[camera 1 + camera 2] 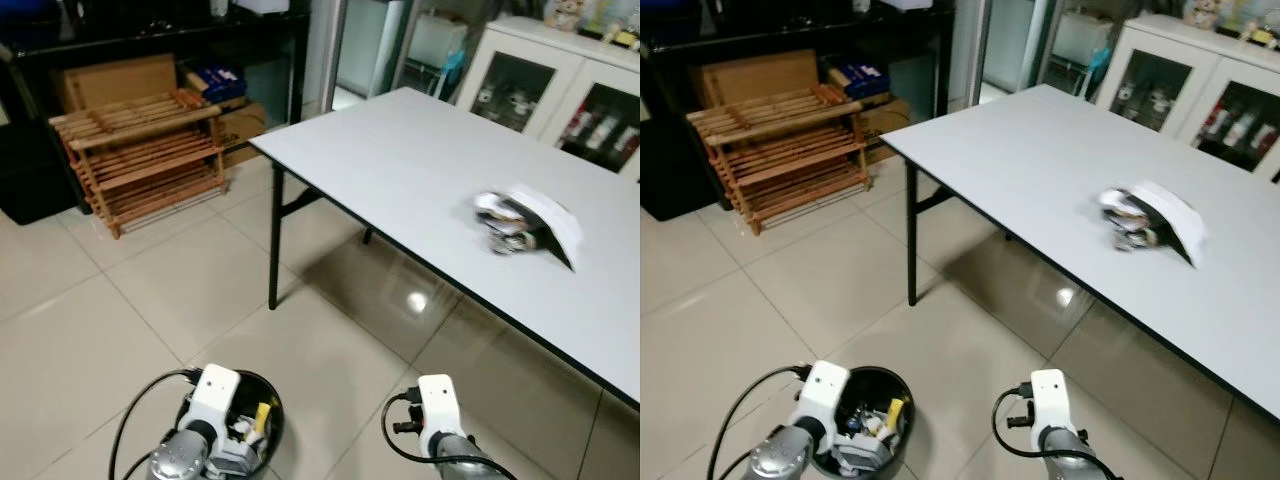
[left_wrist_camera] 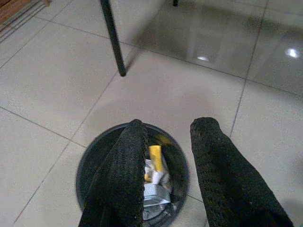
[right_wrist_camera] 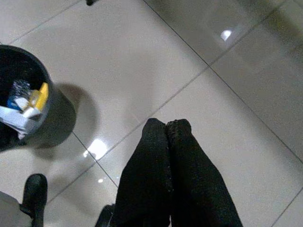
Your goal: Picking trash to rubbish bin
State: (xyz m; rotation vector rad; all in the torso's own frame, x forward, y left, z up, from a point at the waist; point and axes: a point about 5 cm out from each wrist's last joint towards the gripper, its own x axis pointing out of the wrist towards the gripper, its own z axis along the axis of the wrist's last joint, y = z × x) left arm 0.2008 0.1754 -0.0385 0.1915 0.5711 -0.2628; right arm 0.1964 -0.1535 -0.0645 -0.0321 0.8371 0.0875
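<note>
Left gripper point(image 2: 168, 142) above the black rubbish bin point(image 2: 90, 161), fingers spread wide, nothing between them. Bin on the tiled floor point(image 1: 90, 300), yellow and white scraps inside. Right gripper point(image 3: 165, 125) over bare tile beside the bin, fingers pressed together, empty. Crumpled trash point(image 1: 525, 222) on the white table point(image 1: 400, 150).

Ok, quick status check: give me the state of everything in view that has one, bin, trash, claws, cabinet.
Rubbish bin: upright on the floor, uncovered, holding some trash.
Trash in bin: a yellow piece and pale scraps inside.
Trash pile: crumpled, on the table, not picked up.
Table: standing.
Left claw: open, empty, over the bin.
Right claw: shut, empty, over floor tiles beside the bin.
Wooden rack: shelves bare.
White cabinet: glass doors closed.
</note>
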